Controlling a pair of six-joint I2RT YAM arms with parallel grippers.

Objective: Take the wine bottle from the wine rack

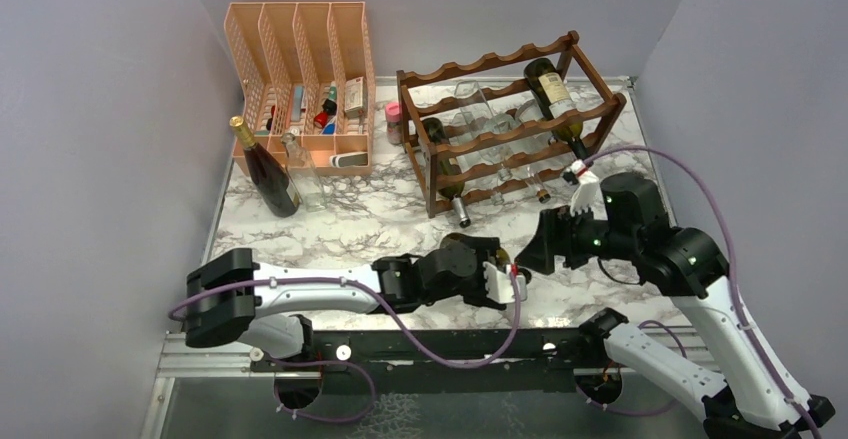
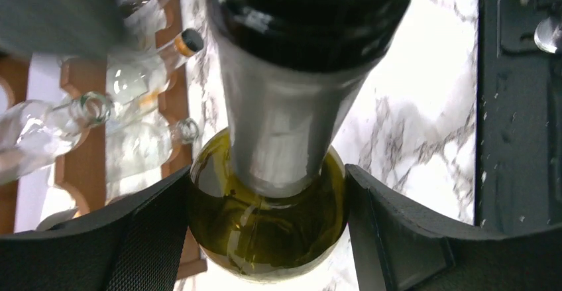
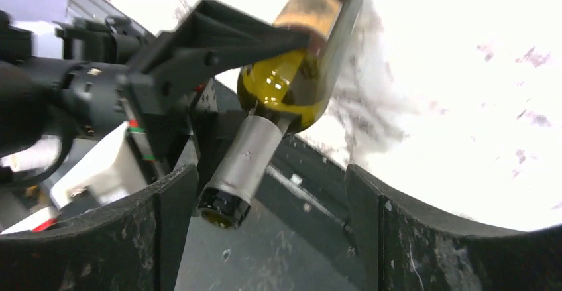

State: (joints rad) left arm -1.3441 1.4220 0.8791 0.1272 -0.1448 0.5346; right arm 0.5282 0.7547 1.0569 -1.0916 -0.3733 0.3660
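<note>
The olive-green wine bottle (image 2: 265, 231) with a silver foil neck hangs above the marble table, clear of the dark wooden wine rack (image 1: 500, 139). My left gripper (image 2: 266, 175) is shut on the bottle's shoulder, a finger pressed against each side. In the right wrist view the wine bottle (image 3: 291, 85) slants down, and its foil neck ends between the fingers of my right gripper (image 3: 268, 172), which is open and not clamping it. In the top view the left gripper (image 1: 505, 281) and right gripper (image 1: 537, 244) meet in front of the rack and hide the bottle.
The rack holds a labelled dark bottle (image 1: 550, 84) on its top tier and several clear bottles (image 2: 132, 79) lower down. A peach mesh organizer (image 1: 300, 79) stands at the back left. A dark bottle (image 1: 265, 169) and a clear one (image 1: 305, 174) stand in front of it.
</note>
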